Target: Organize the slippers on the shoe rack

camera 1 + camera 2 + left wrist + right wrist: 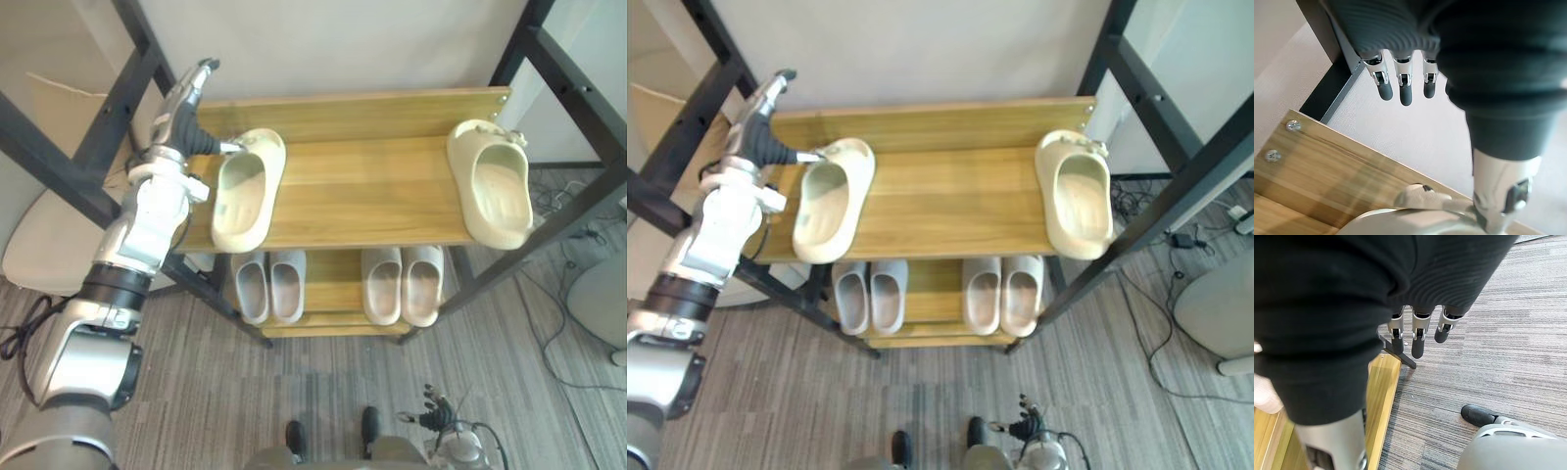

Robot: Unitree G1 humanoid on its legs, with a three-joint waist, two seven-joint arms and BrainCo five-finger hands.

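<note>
Two cream slippers lie on the wooden top shelf (pixel 372 191) of the shoe rack: one at the left end (pixel 245 191), one at the right end (pixel 495 186), far apart. My left hand (pixel 183 119) is at the shelf's back left corner with its fingers (pixel 1405 90) straight. Its thumb (pixel 1498 196) rests against the far end of the left slipper (pixel 1415 215). My right hand (pixel 443 421) hangs low over the floor in front of the rack, fingers (pixel 1418 340) relaxed, holding nothing.
Two pairs of pale grey slippers (pixel 269 284) (pixel 404 282) stand side by side on the lower shelf. Black metal posts (pixel 59 171) frame the rack on both sides. A beige seat (pixel 39 245) is at the left; a grey base (pixel 598 299) and cables lie at the right.
</note>
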